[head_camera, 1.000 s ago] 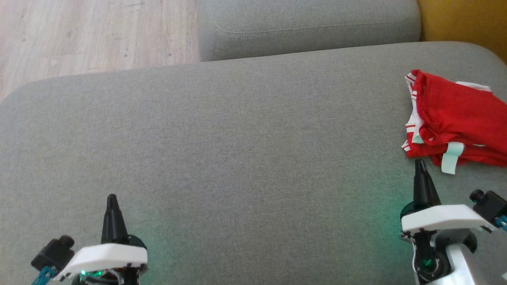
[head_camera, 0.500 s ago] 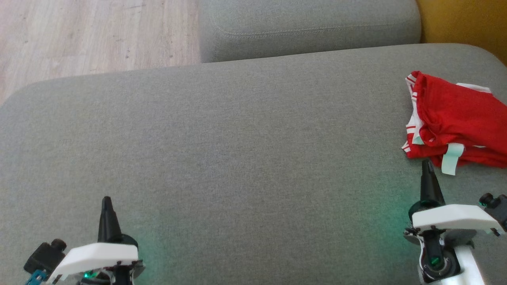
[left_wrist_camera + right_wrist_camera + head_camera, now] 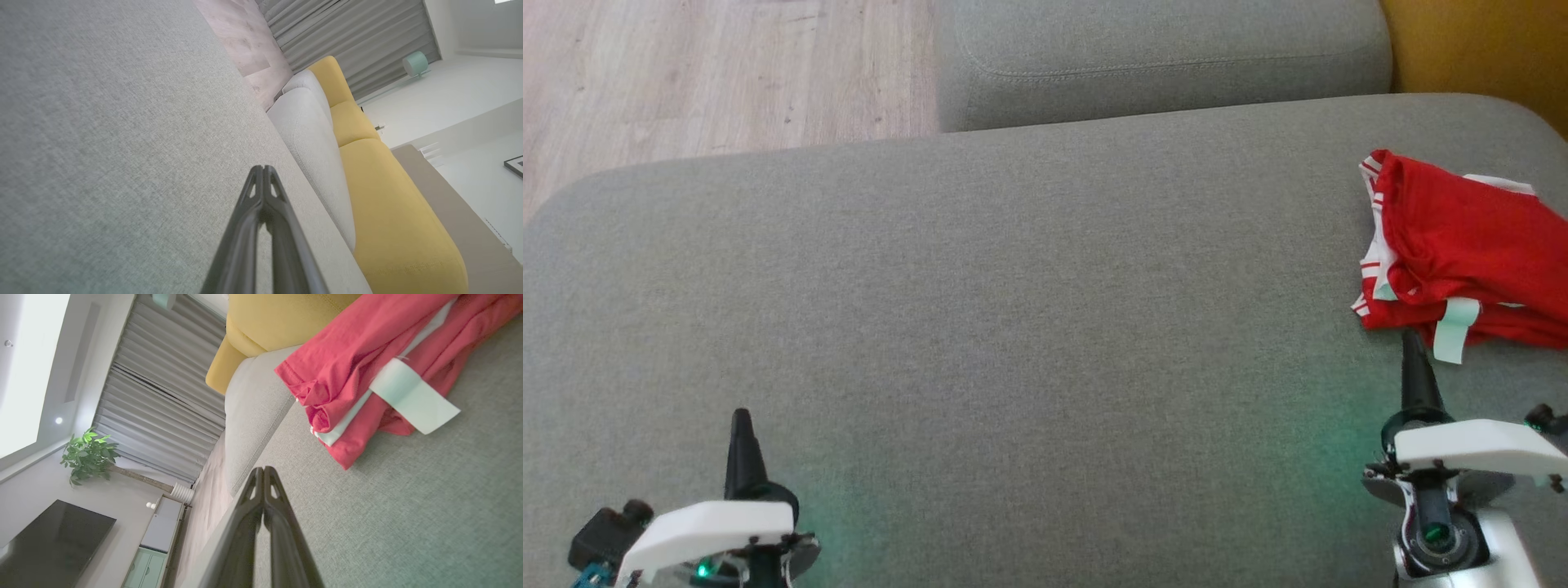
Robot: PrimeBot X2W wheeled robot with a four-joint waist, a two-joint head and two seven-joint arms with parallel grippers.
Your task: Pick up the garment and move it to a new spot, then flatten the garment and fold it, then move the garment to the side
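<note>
Garment [image 3: 1462, 245], red with white striped trim, lies folded at the far right of the grey sofa cushion [image 3: 1013, 286] in the head view, running off that view's right edge. A pale label [image 3: 1450, 327] hangs from its near edge. The right jaws point up at that near edge, their dark fingers [image 3: 1417, 376] ending just beside the label. The left jaws sit at the lower left, fingers [image 3: 739, 457] over bare cushion, well apart from the garment. A second grey cushion [image 3: 1160, 57] lies beyond, with wood floor [image 3: 727, 73] to its left.

In the left wrist view the left jaws are closed, the two fingers [image 3: 245, 228] pressed together at the tip and holding nothing, above grey fabric. A yellow sofa [image 3: 388, 204] and grey curtains [image 3: 347, 32] stand further off.

In the right wrist view the right jaws are also closed and empty, fingers [image 3: 245, 522] meeting at the tip. The garment [image 3: 359, 355] lies near them, with a strip of bare cushion between tip and cloth, and the label [image 3: 412, 396] hangs from the cloth's edge. A potted plant [image 3: 88, 457] and a dark television [image 3: 49, 543] show in the background.
</note>
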